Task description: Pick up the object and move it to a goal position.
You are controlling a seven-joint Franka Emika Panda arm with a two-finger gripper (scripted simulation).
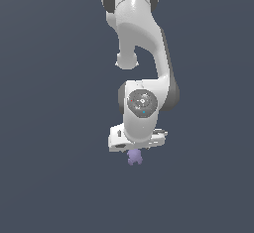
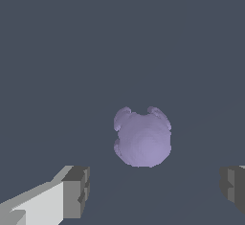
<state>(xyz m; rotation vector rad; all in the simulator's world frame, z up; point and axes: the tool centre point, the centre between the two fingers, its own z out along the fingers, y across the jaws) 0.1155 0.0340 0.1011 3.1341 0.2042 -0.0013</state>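
I see the object (image 1: 134, 157), a pale purple lump with 2 small stubs, just under the end effector (image 1: 137, 146) in the exterior view. In the wrist view the object (image 2: 142, 138) lies between the 2 fingers (image 2: 76, 190), touching neither. End effector (image 2: 155, 188) spread wide. Arm hangs from above, wrist pointing straight down at the dark surface (image 1: 49, 177).

A simulator's bare, flat grey-blue ground (image 1: 49, 128).
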